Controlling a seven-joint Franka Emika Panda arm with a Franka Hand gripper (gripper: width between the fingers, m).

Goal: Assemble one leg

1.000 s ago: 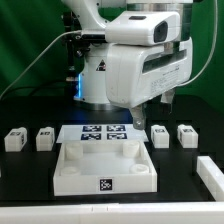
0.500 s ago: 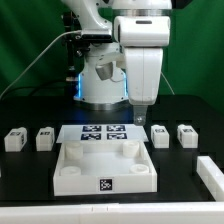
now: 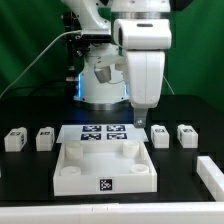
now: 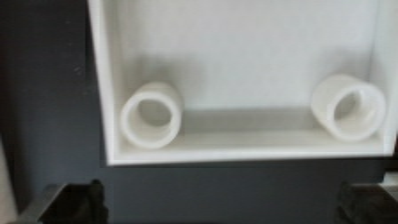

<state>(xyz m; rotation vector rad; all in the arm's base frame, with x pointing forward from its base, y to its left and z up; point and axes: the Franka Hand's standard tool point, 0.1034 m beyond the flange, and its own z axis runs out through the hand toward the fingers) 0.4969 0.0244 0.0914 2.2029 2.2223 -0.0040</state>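
Four small white legs with marker tags stand on the black table: two at the exterior view's left [image 3: 13,140] [image 3: 45,138] and two at its right [image 3: 160,135] [image 3: 187,133]. My gripper [image 3: 140,119] hangs above the right side of the white tray-like top [image 3: 70,175], just left of the nearer right-hand leg and touching nothing. In the wrist view the gripper [image 4: 231,205] is open and empty, with its dark fingertips [image 4: 75,200] far apart. That view looks down on the top [image 4: 249,60] and two of its round corner sockets [image 4: 153,115]. Part of a leg shows at the wrist view's right edge.
The marker board [image 3: 103,133] lies behind the top. A long white part [image 3: 212,175] lies at the exterior view's right front. The robot's base [image 3: 100,85] stands at the back.
The hand has turned about its vertical axis, from broadside to narrow side facing the exterior camera. Since half a second ago it has moved a little nearer that camera and slightly down. The parts have not moved.
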